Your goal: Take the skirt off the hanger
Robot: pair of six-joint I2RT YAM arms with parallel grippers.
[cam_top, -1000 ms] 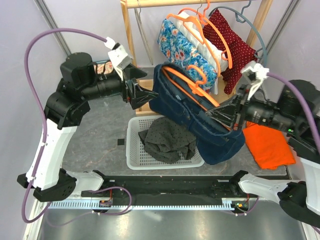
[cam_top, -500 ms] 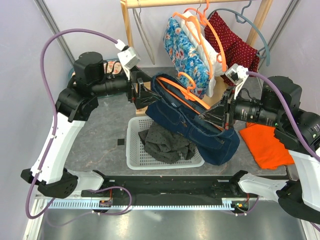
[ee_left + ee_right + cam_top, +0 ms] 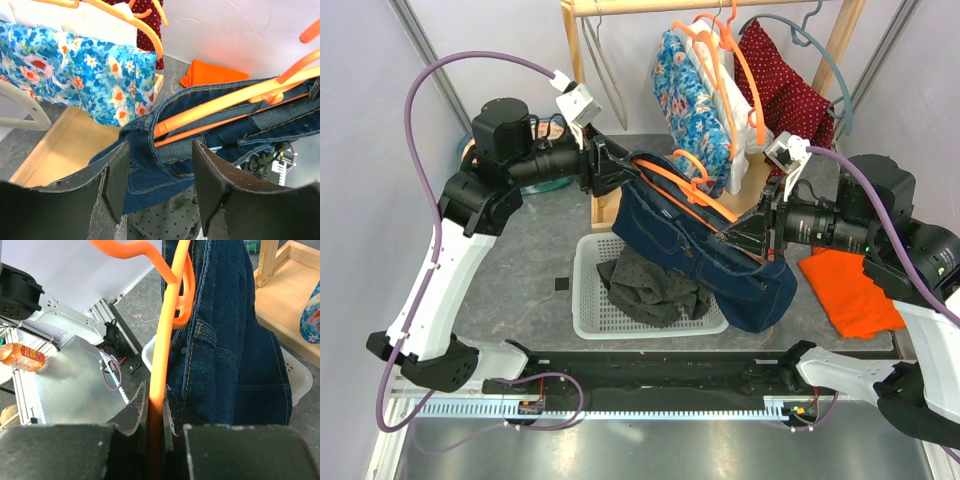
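Observation:
A dark blue denim skirt hangs on an orange hanger held in the air above a white basket. My right gripper is shut on the hanger's right arm; the orange bar runs between its fingers, with denim beside it. My left gripper is open at the skirt's upper left end. In the left wrist view the waistband corner and the hanger lie just beyond and between the open fingers.
The basket holds a grey dotted garment. A wooden rack behind carries a blue floral garment, a white one and a red dotted one on hangers. An orange cloth lies on the table at right.
My left gripper has moved right, up to the skirt's left end. The skirt and hanger have shifted slightly left and down with my right gripper.

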